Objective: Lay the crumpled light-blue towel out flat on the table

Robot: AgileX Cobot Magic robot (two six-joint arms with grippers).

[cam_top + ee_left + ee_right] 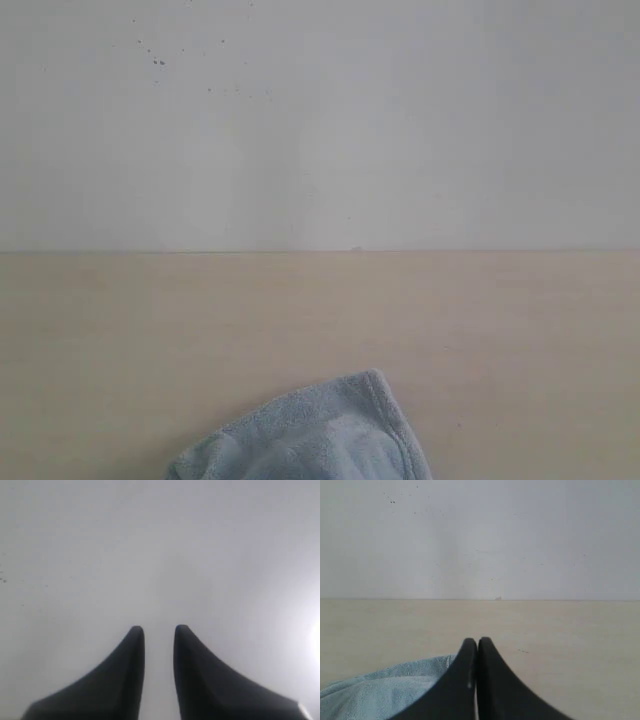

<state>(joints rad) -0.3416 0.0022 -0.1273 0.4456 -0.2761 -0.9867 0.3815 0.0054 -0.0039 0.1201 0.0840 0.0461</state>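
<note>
The light-blue towel (315,435) lies bunched at the near edge of the table (320,310), its rounded hemmed corner pointing away from the front; most of it is cut off by the exterior view's lower edge. No gripper shows in the exterior view. In the right wrist view my right gripper (477,641) is shut with nothing between its black fingers, and the towel (380,690) lies just beside and below them. In the left wrist view my left gripper (159,628) faces only a blank pale surface, its fingers standing apart with a narrow empty gap.
A white wall (320,120) with a few dark specks rises behind the table's far edge. Bare tabletop stretches to the left, right and beyond the towel.
</note>
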